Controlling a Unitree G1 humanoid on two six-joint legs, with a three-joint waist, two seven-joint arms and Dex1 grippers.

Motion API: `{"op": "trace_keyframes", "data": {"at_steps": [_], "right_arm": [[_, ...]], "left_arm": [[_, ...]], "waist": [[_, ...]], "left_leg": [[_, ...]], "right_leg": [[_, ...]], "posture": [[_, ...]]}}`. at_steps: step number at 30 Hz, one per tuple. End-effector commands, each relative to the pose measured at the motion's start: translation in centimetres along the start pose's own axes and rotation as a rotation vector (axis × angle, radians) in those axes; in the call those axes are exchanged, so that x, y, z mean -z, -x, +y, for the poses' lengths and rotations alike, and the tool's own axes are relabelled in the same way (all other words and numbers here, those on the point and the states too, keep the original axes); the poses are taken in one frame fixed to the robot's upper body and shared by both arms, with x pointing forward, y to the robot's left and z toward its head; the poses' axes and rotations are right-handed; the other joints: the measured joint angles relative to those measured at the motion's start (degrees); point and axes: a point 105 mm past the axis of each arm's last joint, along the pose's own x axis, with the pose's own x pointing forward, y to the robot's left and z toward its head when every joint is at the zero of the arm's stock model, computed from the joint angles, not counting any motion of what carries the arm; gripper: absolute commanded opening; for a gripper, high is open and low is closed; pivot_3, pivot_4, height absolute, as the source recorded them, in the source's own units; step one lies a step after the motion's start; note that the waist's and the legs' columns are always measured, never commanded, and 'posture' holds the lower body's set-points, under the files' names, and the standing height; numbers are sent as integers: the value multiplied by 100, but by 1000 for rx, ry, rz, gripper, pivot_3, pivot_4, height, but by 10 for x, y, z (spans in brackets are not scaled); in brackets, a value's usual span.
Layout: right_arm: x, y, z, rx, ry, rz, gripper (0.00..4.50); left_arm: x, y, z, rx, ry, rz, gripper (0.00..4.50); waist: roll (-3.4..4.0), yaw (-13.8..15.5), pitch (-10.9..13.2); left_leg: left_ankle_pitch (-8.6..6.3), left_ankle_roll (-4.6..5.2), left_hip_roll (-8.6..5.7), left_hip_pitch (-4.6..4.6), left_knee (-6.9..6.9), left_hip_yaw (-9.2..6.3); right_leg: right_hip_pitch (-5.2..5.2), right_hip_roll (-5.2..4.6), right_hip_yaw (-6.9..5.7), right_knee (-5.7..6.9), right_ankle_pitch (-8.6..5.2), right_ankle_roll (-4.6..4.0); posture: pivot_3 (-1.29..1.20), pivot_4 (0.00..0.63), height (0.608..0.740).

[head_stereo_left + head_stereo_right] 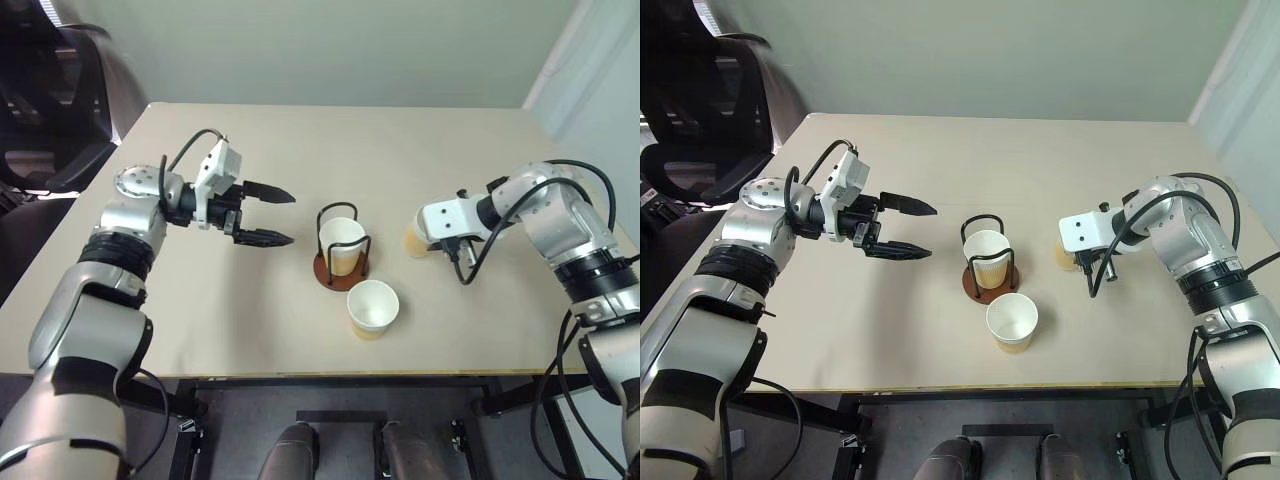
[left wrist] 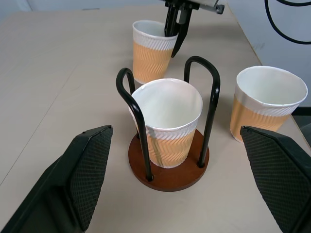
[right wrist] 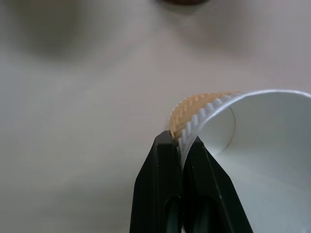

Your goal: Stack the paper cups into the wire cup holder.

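Left eye view: one paper cup (image 1: 342,243) stands in the wire cup holder (image 1: 343,247) mid-worktop (image 1: 200,300). A second cup (image 1: 372,307) stands just near of it. The right gripper (image 3: 181,145) pinches the rim of the third cup (image 2: 150,48) at right. The left gripper (image 1: 268,217) hangs left, jaws wide, holding nothing.

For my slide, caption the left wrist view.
One cup sits in the wire holder; right fingers pinch another's rim.
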Motion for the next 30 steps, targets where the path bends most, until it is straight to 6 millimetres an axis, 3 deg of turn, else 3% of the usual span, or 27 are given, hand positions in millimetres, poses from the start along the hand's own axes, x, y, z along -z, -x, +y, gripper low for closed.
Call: {"op": "trace_keyframes", "data": {"at_steps": [1,4,7,13,17,25,30], "right_arm": [[-20,24,-13,87,-5,-78,14],[-33,35,-20,123,-23,-125,14],[-64,62,-39,202,-41,-229,14],[-99,75,-41,204,-55,-332,14],[-119,75,-38,172,-59,-389,14],[-139,63,-35,125,-34,-426,14],[-138,52,-30,88,-21,-412,14]], "left_arm": [[-7,7,1,6,-28,10,4500],[-6,7,2,4,-27,14,4500],[-6,6,3,2,-25,14,4500],[-5,3,4,4,-25,16,4500],[-5,1,5,5,-25,19,4500],[-6,-3,6,9,-30,18,4500],[-6,-1,5,7,-32,21,4500]], "waist": [[0,0,0],[0,0,0],[2,-2,1],[-3,13,-2],[-2,14,-1],[-2,9,-1],[-2,13,-1]], "left_leg": [[0,0,0,0,0,0],[1,-1,0,0,2,1],[1,-1,-1,-1,3,2],[1,-4,-1,-1,-3,-10],[2,-6,-3,-5,-3,-10],[4,-7,-4,-4,-1,-12],[6,-11,-3,-4,-2,-15]], "right_leg": [[0,0,0,1,0,0],[0,0,1,1,-8,-14],[-1,0,2,1,-14,-25],[-1,2,-6,0,-29,-50],[-5,2,-7,2,-28,-48],[-5,2,-8,4,-29,-49],[-7,5,-9,7,-29,-49]], "posture": [[0,150,740],[0,150,740],[0,150,740],[0,150,740],[0,150,740],[0,150,740],[0,150,740]]}}
